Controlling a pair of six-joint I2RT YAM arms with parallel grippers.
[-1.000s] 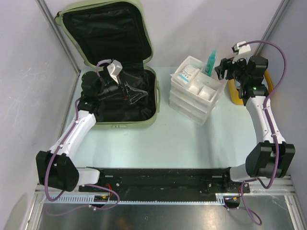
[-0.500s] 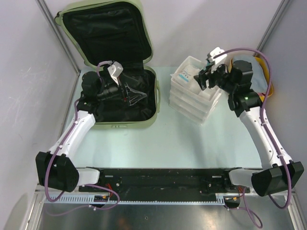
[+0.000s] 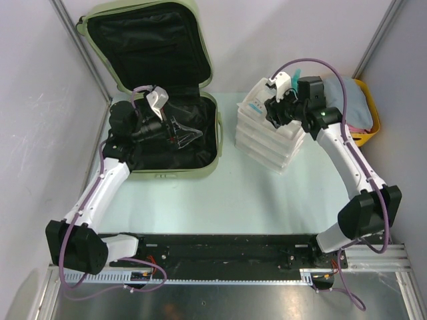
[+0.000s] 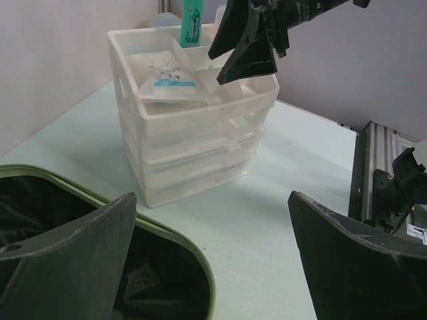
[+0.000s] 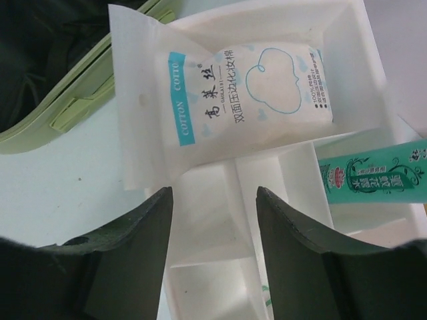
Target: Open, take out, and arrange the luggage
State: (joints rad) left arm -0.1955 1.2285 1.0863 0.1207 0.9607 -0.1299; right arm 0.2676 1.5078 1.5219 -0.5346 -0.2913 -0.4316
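Your right gripper (image 3: 275, 111), fingers apart and empty, has swung from yellow tub (image 3: 372, 120) to organizer tray (image 3: 248, 127), probably arranging; your left gripper (image 3: 181, 131) hangs spread well above the open luggage (image 3: 167, 175).

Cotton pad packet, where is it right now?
In the top view the cotton pad packet lies in the top tier of the white organizer stack, right of the open suitcase, with the right gripper above that tier.

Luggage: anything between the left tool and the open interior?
Nothing visible. The luggage lies open, and the left tool hangs open directly over the black lining of its lower half. The right tool is off to the side, open above the white organizer tray.
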